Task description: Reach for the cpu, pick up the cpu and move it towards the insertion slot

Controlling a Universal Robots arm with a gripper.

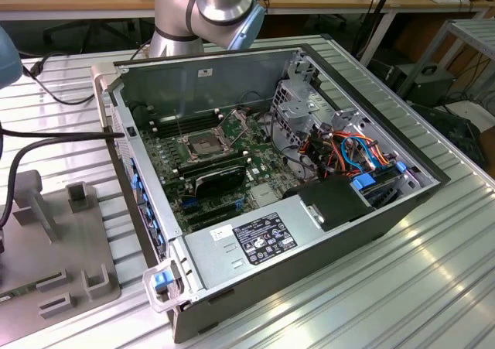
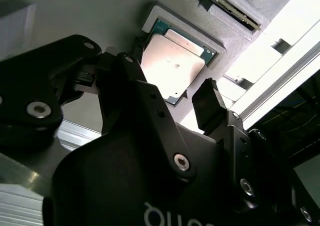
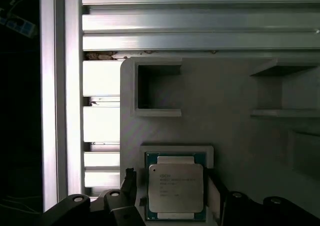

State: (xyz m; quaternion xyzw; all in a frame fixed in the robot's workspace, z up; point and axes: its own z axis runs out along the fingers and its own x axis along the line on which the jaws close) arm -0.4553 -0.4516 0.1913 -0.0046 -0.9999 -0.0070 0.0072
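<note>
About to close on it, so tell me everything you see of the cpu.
The cpu is a thin flat square chip: a silvery-tan metal lid with small print, on a green board showing at the edges. It lies flat, lid up, seated in a raised grey frame on the grey fixture. The open hand straddles it, one finger each side; neither appears to touch it.

arm (image 1: 210, 7): my grey and pale blue joints rise at the exterior view's top | gripper (image 3: 171, 186): black, seen in both wrist views, facing downward | jaws: spread wide apart | fingers (image 2: 207, 103): dark tips clasping nothing
</note>
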